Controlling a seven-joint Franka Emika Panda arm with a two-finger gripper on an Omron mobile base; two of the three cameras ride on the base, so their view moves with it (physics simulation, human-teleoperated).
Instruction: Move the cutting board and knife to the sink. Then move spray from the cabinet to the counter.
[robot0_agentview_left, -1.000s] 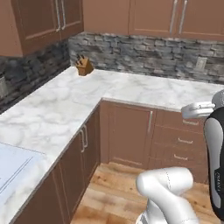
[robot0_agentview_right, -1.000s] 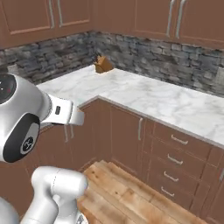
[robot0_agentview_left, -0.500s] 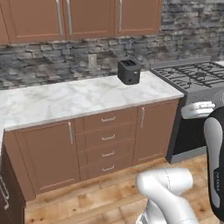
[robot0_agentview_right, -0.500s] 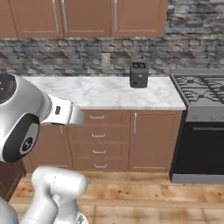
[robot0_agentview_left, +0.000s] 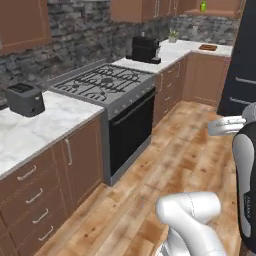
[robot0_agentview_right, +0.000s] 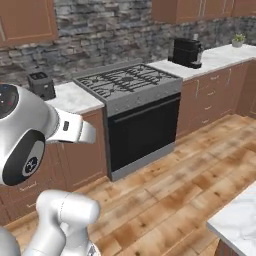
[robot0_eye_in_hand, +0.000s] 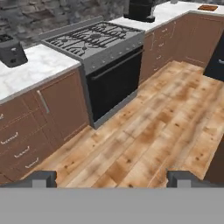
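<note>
Tiny, illegible label on spray (robot0_agentview_left: 203, 6)

Gas stove (robot0_agentview_left: 102, 82) with black oven, toaster (robot0_agentview_left: 23, 99), coffee machine (robot0_agentview_right: 187, 52), wooden floor (robot0_eye_in_hand: 162, 118)

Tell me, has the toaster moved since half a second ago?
No. The toaster stands just left of the stove, as it did before. The whole picture has shifted because the base drove, not the toaster.

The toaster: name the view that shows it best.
The left base view: the toaster sits whole on the counter, fairly large. The right base view has it smaller and farther; the hand view cuts it at the left edge.
</note>
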